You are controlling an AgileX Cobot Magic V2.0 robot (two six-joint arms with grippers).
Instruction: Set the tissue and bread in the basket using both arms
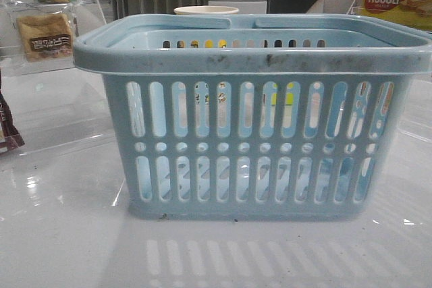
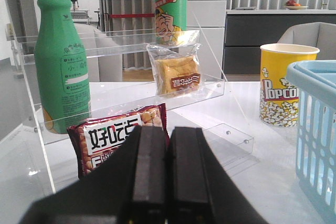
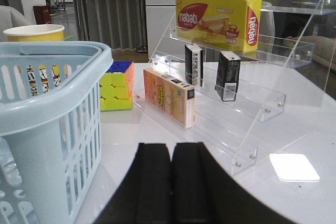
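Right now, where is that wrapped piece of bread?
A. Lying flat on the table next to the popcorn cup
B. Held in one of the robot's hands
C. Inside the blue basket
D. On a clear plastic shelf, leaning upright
D: the bread leans upright on the clear shelf, apart from the basket, and both hands, left hand and right hand, are shut and empty.

1. The bread (image 2: 178,75), a golden-brown slab in clear wrap with a dark label, stands upright on a clear acrylic shelf.
2. The light-blue slotted basket (image 1: 253,62) sits upright on the white table.
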